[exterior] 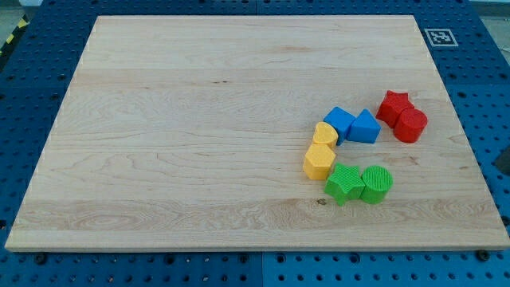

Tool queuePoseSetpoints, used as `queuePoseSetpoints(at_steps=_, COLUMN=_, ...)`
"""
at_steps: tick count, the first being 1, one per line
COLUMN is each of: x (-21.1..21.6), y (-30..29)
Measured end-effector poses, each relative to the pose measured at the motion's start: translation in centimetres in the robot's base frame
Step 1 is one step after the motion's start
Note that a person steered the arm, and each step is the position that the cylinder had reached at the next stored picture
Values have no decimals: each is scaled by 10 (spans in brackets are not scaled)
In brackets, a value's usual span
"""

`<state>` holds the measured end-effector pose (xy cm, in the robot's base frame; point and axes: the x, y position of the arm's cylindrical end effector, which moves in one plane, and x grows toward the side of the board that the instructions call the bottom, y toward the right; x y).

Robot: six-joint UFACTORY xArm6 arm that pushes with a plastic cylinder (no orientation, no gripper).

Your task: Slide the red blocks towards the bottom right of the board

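Red star block (394,104) touching red cylinder block (412,125), near board (199,119) right edge, short of bottom-right corner. Tip partly in view at right edge of picture, off the board; no jaws on rig.

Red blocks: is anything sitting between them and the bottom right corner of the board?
Nothing visible blocks that path. The red star and red cylinder touch each other, with bare board below and to the view's right of them. The green cylinder lies off that line, toward the view's bottom left. My tip is partly in view, just past the board's right edge.
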<state>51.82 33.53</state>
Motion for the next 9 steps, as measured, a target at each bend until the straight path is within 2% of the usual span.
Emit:
queuePoseSetpoints(at_steps=1, x=-39, y=5)
queuePoseSetpoints(at_steps=3, x=-156, y=-84)
queuePoseSetpoints(at_steps=4, x=-182, y=-121)
queuePoseSetpoints(at_steps=7, x=-141, y=-135)
queuePoseSetpoints(at_steps=8, x=-141, y=-138)
queuePoseSetpoints(at_steps=9, x=-118, y=-139)
